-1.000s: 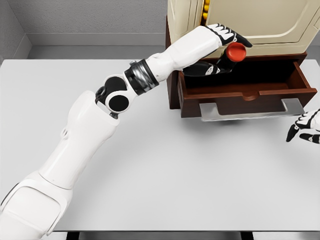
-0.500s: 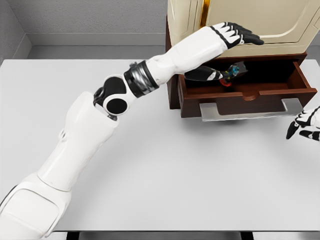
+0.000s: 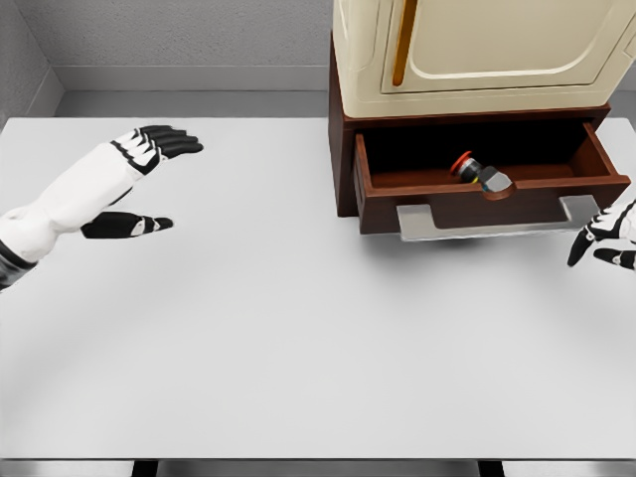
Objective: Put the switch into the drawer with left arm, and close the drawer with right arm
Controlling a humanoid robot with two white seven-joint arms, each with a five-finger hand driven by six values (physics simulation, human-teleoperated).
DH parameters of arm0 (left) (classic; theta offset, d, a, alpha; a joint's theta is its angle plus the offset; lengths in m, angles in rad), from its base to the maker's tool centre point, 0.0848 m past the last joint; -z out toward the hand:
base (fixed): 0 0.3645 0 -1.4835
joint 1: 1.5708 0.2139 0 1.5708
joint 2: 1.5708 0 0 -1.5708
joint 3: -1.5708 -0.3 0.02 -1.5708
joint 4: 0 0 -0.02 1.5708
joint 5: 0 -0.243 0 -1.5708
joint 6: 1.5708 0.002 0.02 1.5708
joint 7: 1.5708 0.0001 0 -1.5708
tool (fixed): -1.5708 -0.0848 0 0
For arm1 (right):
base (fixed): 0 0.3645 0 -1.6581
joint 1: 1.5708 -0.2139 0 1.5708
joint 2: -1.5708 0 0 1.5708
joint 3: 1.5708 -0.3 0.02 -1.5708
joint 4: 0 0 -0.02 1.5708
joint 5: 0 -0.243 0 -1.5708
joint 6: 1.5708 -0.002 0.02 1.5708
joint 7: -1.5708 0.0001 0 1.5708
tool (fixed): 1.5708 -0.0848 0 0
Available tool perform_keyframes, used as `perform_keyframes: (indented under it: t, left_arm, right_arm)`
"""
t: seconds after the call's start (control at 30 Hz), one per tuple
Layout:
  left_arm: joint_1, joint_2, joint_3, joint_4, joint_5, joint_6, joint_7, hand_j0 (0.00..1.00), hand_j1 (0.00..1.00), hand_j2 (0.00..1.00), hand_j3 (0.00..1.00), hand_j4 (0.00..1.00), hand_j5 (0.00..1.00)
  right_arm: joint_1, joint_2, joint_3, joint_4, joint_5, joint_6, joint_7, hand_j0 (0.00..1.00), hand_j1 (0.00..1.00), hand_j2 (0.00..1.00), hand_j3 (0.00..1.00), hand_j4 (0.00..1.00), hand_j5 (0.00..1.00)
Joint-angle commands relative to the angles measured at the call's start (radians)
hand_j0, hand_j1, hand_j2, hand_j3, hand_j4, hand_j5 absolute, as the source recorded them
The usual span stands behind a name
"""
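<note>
Fingers (image 3: 164,139) of our left hand (image 3: 139,184) spread empty, right hand (image 3: 606,243) loosely released, we risk jamming the red-capped metal switch (image 3: 475,171) leaning against the brown wooden drawer (image 3: 477,204) front.

No readable text, labels, brands, numbers or signs anywhere: not on cabinet (image 3: 477,45), drawer (image 3: 487,194) or switch (image 3: 479,172).
</note>
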Motion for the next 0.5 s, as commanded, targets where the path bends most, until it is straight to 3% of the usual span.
perform_keyframes:
  t: [0.0,0.07,0.13,0.27,0.47]
  left_arm:
    - [0.003,0.129,0.033,0.098,0.022,0.001,0.000,1.00,1.00,1.00,1.00,1.00,1.00]
    - [0.006,0.123,0.035,0.165,0.024,0.001,0.000,1.00,1.00,1.00,1.00,1.00,1.00]
    - [0.008,0.120,0.035,0.181,0.024,0.001,-0.011,1.00,1.00,1.00,1.00,1.00,1.00]
    - [0.008,0.117,0.056,0.182,0.024,0.001,-0.068,1.00,1.00,1.00,1.00,1.00,1.00]
    - [0.008,0.117,0.061,0.182,0.024,0.001,-0.086,1.00,1.00,1.00,1.00,1.00,1.00]
  right_arm:
    - [0.000,-0.001,0.023,0.001,-0.008,0.003,0.000,0.48,0.48,0.48,0.48,0.48,0.48]
    - [-0.002,0.000,0.025,0.001,-0.008,0.003,0.000,0.48,0.48,0.48,0.48,0.48,0.48]
    - [-0.006,0.000,0.041,0.001,-0.006,0.003,0.000,0.48,0.48,0.48,0.48,0.48,0.48]
    - [-0.032,0.000,0.058,0.001,-0.006,0.003,0.000,0.48,0.48,0.48,0.48,0.48,0.48]
    - [-0.055,0.000,0.101,0.004,-0.003,0.003,0.000,0.48,0.48,0.48,0.48,0.48,0.48]
